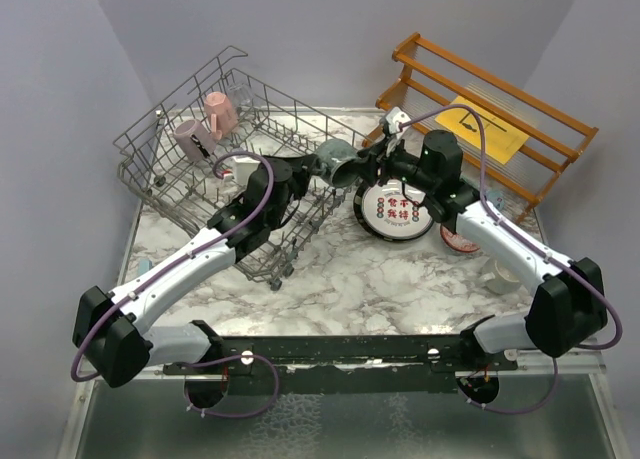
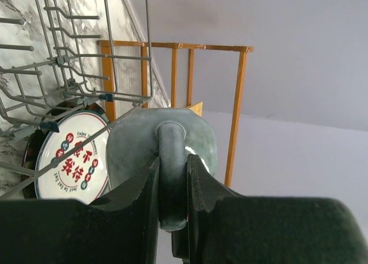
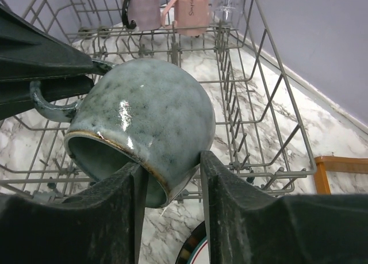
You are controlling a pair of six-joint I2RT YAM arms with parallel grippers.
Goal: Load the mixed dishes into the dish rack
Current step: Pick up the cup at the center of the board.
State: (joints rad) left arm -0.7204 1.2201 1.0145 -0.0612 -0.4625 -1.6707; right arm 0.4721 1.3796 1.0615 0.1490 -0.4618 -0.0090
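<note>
Mug (image 1: 336,164) held between two arms at the 3 o'clock edge of the dish rack (image 1: 180,174)

Grey-teal and speckled, the mug hangs on its side above the marble surface (image 1: 380,279), mouth turned toward 7 o'clock in the right wrist view; left tool (image 2: 172,160) is clamped on its handle, a finger pressed to each side; right tool (image 3: 171,166) straddles the rim, one finger inside the mouth and one against the outer wall, though whether it squeezes cannot be told; black-rimmed plate (image 1: 397,211) with red characters lies at 5 o'clock of the mug; pink mug (image 1: 220,112) and mauve mug (image 1: 190,139) stand in the rack's 11 o'clock corner; wooden shelf (image 1: 500,109) sits at 1 o'clock.
</note>
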